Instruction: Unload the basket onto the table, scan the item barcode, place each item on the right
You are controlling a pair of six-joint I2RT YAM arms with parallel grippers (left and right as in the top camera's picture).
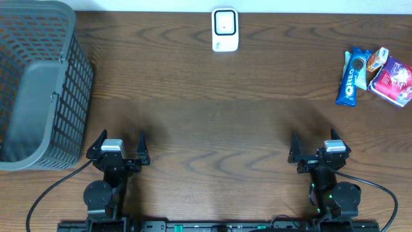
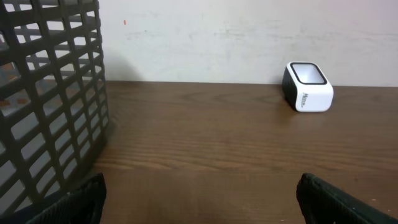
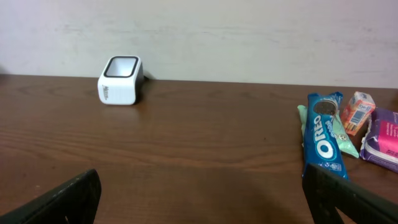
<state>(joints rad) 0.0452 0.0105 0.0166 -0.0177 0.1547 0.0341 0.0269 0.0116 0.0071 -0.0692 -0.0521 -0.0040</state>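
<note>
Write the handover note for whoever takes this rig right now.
Left tool: open, empty, at the near side beside the basket.
Right tool: open, empty, at the near side.
White scanner: far centre.
Items, far right, all untouched: Oreo pack, purple pack, small orange carton.
Done: nothing yet.
Left: pick up an item, probably with the right arm since it is closer, and show its barcode to the scanner.
</note>
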